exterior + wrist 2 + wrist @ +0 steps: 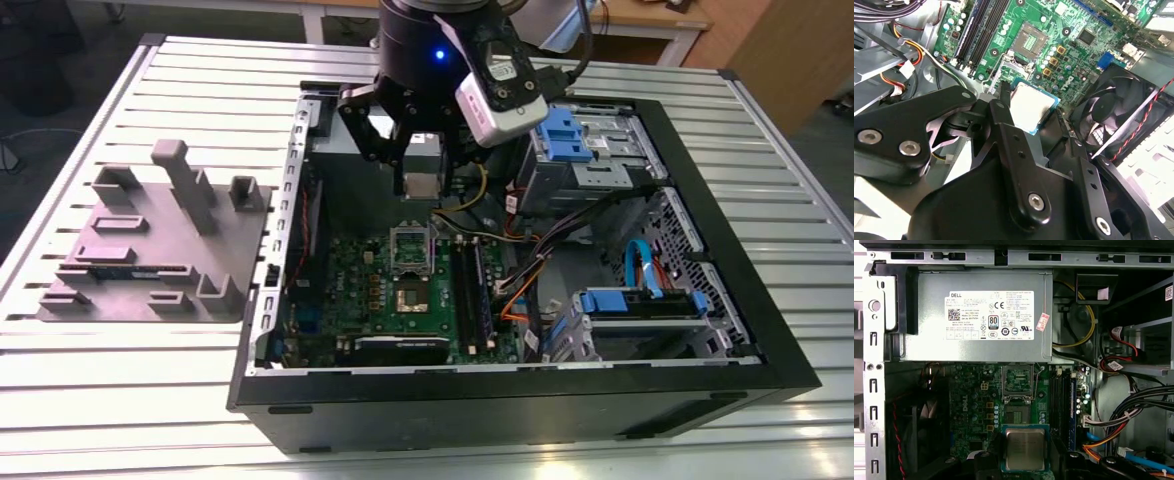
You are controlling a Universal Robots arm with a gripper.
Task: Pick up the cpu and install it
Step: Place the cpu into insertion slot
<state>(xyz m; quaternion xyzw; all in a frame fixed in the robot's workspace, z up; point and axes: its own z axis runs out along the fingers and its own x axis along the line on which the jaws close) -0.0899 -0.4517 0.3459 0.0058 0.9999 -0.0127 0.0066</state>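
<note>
Just one cpu (pixel 1031 106) is here, a small flat square with a silvery-grey metal top and a green rim, pinched at two opposite edges by the single claw (pixel 1032 111), which is closed to the chip's width and holds it in the air. Below the claw stands one open case (pixel 534 400) holding one green board (pixel 971 405), one bare socket (pixel 1018 416) and one black fan (pixel 1114 115). Toward the exterior view's left of the claw, one grey tray (pixel 147 255) lies on a slatted metal table (pixel 120 400).
</note>
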